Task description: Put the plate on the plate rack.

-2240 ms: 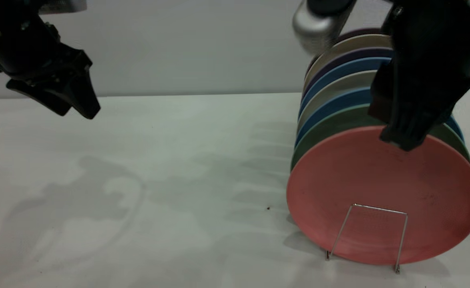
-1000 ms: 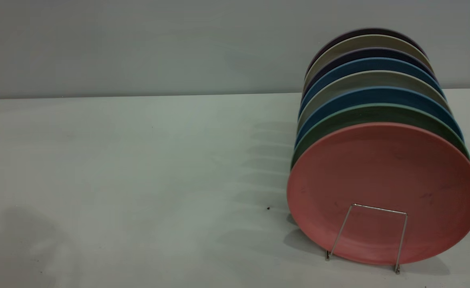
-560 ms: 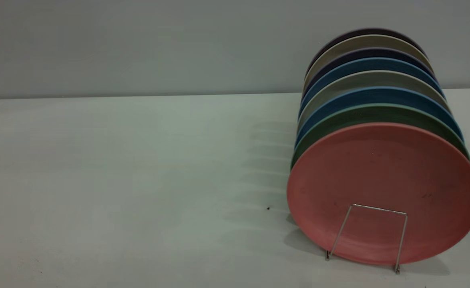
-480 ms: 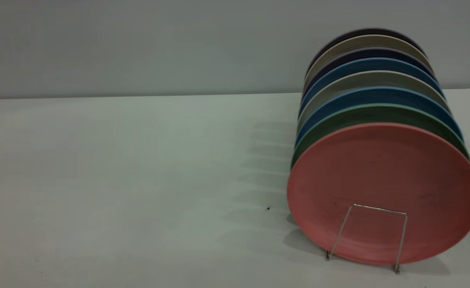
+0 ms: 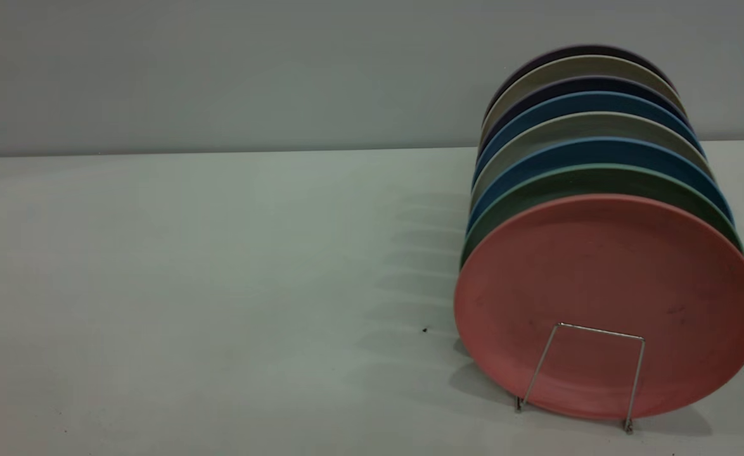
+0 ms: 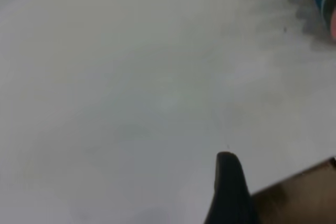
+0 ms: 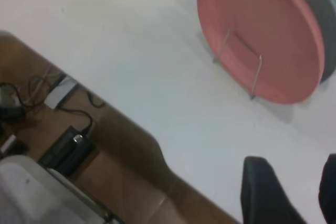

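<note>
The plate (image 5: 606, 297) stands in the plate rack (image 5: 580, 367), released; the right gripper (image 7: 304, 192), fingers apart, could knock it if returning.

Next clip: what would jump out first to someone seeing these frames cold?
A row of plates standing on edge at the table's right side, with the salmon-pink plate frontmost, leaning behind the front loop of the wire plate rack. A green plate stands right behind it, then blue, grey and dark ones. Neither arm shows in the exterior view; the right end effector hangs open beyond the table edge.
</note>
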You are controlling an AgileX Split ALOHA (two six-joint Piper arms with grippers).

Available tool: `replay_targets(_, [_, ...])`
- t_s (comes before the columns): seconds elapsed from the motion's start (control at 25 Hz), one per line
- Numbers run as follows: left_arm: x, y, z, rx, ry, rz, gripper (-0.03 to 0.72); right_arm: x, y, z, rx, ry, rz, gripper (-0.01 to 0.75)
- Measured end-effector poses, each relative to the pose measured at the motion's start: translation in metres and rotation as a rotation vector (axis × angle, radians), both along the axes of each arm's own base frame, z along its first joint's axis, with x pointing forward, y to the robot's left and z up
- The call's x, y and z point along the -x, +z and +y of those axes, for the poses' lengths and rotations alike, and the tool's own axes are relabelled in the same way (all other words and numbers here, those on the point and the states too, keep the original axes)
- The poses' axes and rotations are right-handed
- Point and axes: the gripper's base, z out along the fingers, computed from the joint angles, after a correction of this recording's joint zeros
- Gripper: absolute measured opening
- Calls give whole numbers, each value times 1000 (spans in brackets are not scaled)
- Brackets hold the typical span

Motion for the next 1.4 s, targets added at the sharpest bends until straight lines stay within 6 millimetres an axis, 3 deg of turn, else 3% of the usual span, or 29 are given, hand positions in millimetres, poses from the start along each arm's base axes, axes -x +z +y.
replay_targets(0.28, [17, -40, 0, -1, 2, 15, 530, 15, -18, -15, -2, -3, -57, 279])
replay_targets(0.68, [24, -75, 5, -46, 30, 38, 530, 24, -28, -25, -8, -14, -96, 279])
replay_targets(1.4, [25, -76, 12, -36, 152, 41, 530, 21, -33, -23, -16, -15, -110, 279])
